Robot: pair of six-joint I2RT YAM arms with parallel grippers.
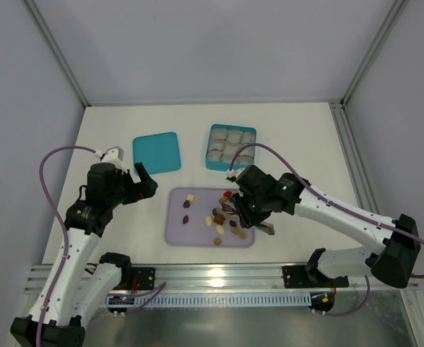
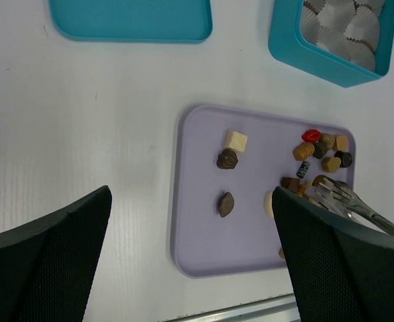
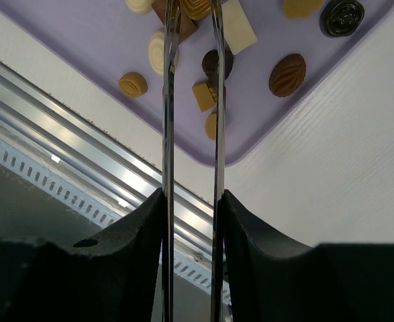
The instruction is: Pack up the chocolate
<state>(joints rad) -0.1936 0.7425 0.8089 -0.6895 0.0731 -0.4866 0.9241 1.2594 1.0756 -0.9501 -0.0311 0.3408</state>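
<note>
Top external view: tiny brown, tan and cream chocolates (image 1: 209, 220) lie scattered on a lilac rectangular tray (image 1: 179, 235), frame centre. Right pincer (image 3: 191, 201) clamps thin metal tweezers (image 3: 168, 100), tips cut off in its wrist view; left pincer (image 2: 191, 198) gapes wide.

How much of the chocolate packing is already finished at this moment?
Done: the lid lies beside the teal box, whose paper cups look empty. In hand: the right gripper holds tongs over the chocolates on the purple tray. Remaining: moving every chocolate into the cups; the left gripper hangs open.
</note>
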